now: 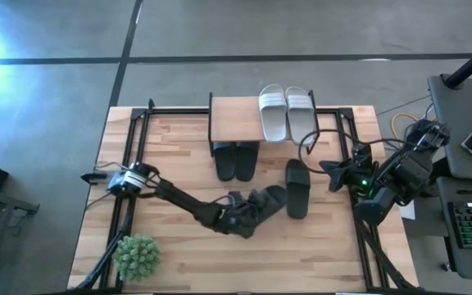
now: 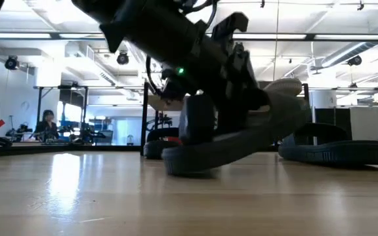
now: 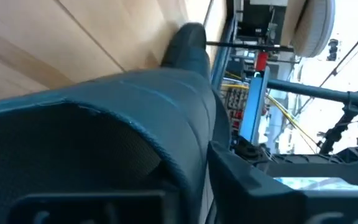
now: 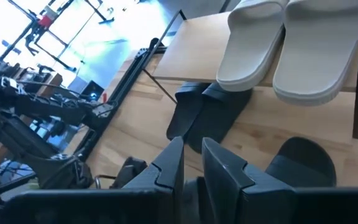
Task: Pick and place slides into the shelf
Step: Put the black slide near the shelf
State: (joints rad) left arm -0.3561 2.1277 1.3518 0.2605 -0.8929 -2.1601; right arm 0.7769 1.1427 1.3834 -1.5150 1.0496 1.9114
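The shelf stands at the table's far edge, with two white slides on its top board and two black slides on the table under it. One more black slide lies flat on the table, right of centre. My left gripper reaches across the table's middle and is shut on another black slide, which fills the left wrist view. My right gripper waits near the table's right edge with its fingers almost together, touching nothing. My left gripper holds the black slide about its middle, coming slanting down from the table's left. One finger lies against the slide's side; the other is hidden by the slide. The slide is tilted: its lower end touches the table, its other end is raised.
A green bushy plant stands at the table's near left corner. Black metal frame rails run along both table sides. Cables lie beside the shelf on the right. A person sits far off in the room.
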